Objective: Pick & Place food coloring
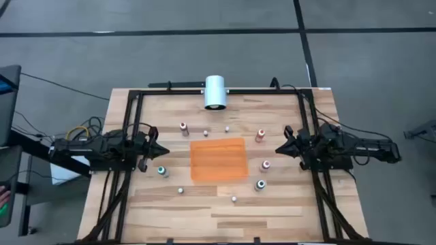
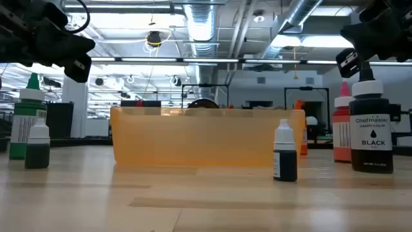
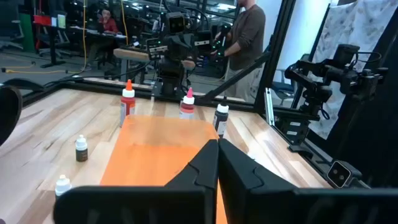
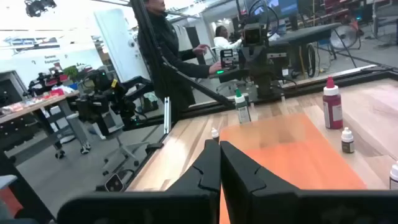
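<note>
Around the orange tray at mid-bench, the food coloring bottles stand scattered and upright, none of them inside it. We count two red-topped ones right of the tray, a black-topped one at its near right corner, a teal one to its left, one more bottle beyond its far left corner, and several tiny pale ones dotted far and near. They sit apart from each other, which we judge leaves room for a claw to close on one without knocking its neighbour.

Our left claw hovers over the bench's left edge, tips pinched together and carrying nothing, pointing toward the tray. Our right claw mirrors it on the right, likewise clenched and empty. The nearest bottles lie just beside each claw.

The big white cylinder rests at the far edge of the wooden bench, out of the way. We judge that no pick has begun; a claw must open first.
</note>
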